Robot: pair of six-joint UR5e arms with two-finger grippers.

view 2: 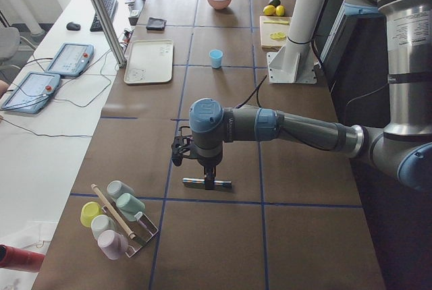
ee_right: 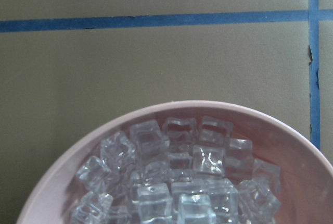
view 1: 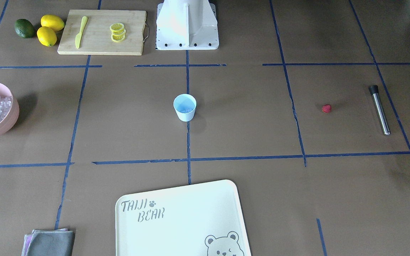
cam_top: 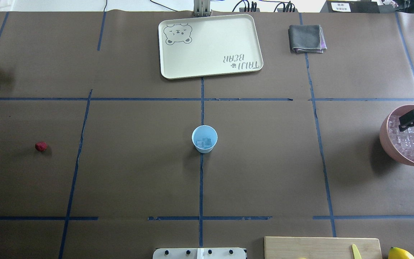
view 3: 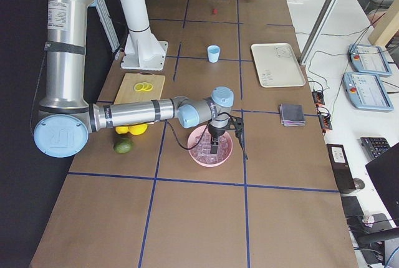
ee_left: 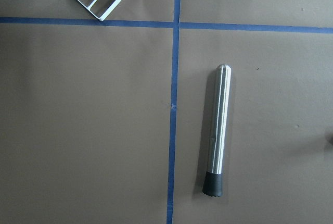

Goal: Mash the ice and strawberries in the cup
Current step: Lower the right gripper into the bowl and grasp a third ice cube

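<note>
Now the right tool, open or clenched I cannot tell, hovers over clear ice cubes in the round pink bowl; slick cubes could slip free mid-carry.

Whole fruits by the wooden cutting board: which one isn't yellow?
The dark green oval fruit, farthest from the wooden cutting board; the other two are yellow lemons.

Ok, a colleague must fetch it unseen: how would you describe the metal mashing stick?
Start at the light-blue cup mid-table and go toward the robot's left, past the red strawberry. Just beyond lies the stick: the only slim steel rod, black-capped.
</note>
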